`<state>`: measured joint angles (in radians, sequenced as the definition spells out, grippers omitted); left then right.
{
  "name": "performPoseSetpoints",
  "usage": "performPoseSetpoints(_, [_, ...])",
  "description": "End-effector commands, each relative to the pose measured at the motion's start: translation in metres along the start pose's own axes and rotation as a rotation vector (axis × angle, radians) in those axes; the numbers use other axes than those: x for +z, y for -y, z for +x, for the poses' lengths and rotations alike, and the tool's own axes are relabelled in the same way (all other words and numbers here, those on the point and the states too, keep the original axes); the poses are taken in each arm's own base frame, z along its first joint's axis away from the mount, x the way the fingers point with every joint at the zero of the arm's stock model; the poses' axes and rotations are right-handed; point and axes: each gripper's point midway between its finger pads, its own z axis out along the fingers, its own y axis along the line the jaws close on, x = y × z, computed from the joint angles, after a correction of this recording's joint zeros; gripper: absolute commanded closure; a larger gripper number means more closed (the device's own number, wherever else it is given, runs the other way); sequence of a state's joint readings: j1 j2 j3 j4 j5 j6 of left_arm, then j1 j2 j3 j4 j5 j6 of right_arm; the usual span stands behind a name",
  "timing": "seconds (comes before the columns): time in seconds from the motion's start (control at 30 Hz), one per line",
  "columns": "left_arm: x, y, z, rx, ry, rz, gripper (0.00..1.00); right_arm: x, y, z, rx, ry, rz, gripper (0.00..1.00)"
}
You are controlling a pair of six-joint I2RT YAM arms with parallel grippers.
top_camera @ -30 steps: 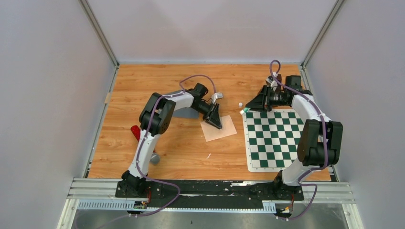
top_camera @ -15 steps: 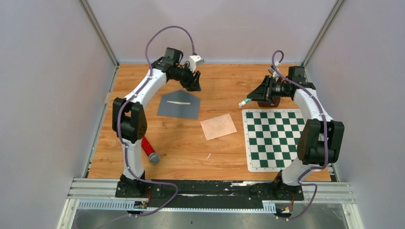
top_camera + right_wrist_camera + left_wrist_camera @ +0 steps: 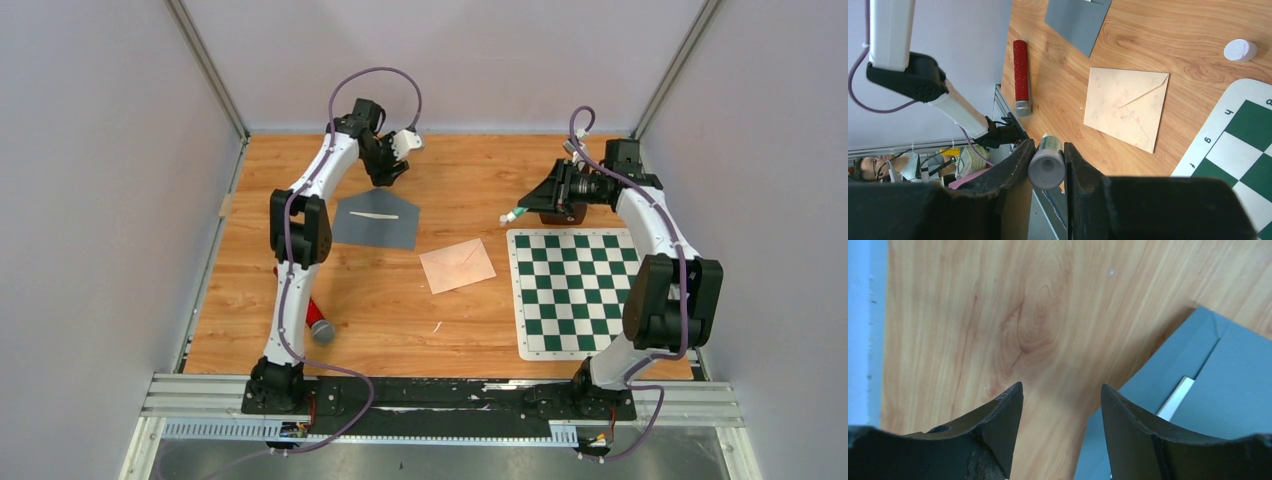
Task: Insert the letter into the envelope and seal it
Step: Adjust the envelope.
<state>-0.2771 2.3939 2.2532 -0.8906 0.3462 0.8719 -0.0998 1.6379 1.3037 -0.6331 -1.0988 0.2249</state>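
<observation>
Insertion is already done: the left gripper is spread empty by the envelope's far flap, the right gripper is clamped on a glue stick, so the flap must probably be glued next.

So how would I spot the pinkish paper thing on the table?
Find the green-and-white chequered mat on the right of the wooden table. Just left of its far corner lies a tilted, pale peach paper envelope. Its neighbour, a grey paper envelope, is darker and bears a white strip.
</observation>
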Motion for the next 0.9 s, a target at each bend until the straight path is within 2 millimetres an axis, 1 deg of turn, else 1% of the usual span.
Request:
performPoseSetpoints(0.0, [0.001, 0.015, 0.02, -0.047, -0.013, 0.158, 0.34, -0.009, -0.013, -0.001, -0.081, 0.028, -0.001, 1.0])
performPoseSetpoints(0.03, [0.002, 0.022, 0.025, -0.028, -0.025, 0.195, 0.34, -0.009, -0.013, 0.0, -0.079, 0.026, 0.0, 1.0])
performPoseSetpoints(0.17, [0.002, 0.037, 0.038, -0.017, -0.055, 0.258, 0.35, -0.009, -0.011, 0.0, -0.08, 0.023, -0.001, 1.0])
performPoseSetpoints(0.3, [-0.004, 0.046, 0.045, -0.052, -0.072, 0.297, 0.38, -0.008, -0.01, -0.001, -0.077, 0.022, -0.001, 1.0])
performPoseSetpoints(0.37, [-0.008, 0.044, 0.044, -0.075, -0.071, 0.286, 0.4, -0.008, -0.009, -0.001, -0.072, 0.02, -0.002, 1.0])
performPoseSetpoints(0.47, [-0.02, 0.028, 0.037, -0.123, -0.028, 0.229, 0.4, -0.008, -0.009, -0.001, -0.071, 0.019, -0.002, 1.0])
performPoseSetpoints(0.53, [-0.033, 0.017, 0.032, -0.163, 0.009, 0.193, 0.39, -0.007, -0.009, 0.001, -0.067, 0.017, -0.003, 1.0])
performPoseSetpoints(0.57, [-0.041, 0.013, 0.028, -0.182, 0.027, 0.179, 0.39, -0.008, -0.009, 0.002, -0.067, 0.017, -0.003, 1.0])
performPoseSetpoints(0.63, [-0.056, 0.007, 0.027, -0.227, 0.071, 0.176, 0.37, -0.008, -0.008, 0.004, -0.065, 0.015, -0.003, 1.0])
performPoseSetpoints(0.67, [-0.062, 0.006, 0.029, -0.257, 0.092, 0.187, 0.35, -0.008, -0.008, 0.005, -0.064, 0.014, -0.002, 1.0])
performPoseSetpoints(0.73, [-0.069, 0.008, 0.033, -0.333, 0.12, 0.21, 0.32, -0.008, -0.007, 0.007, -0.062, 0.013, 0.001, 1.0])
performPoseSetpoints(0.8, [-0.071, 0.015, 0.037, -0.4, 0.148, 0.254, 0.31, -0.008, -0.006, 0.009, -0.059, 0.012, 0.003, 1.0])
performPoseSetpoints(0.87, [-0.068, 0.025, 0.041, -0.448, 0.164, 0.307, 0.3, -0.007, -0.006, 0.01, -0.057, 0.011, 0.002, 1.0])
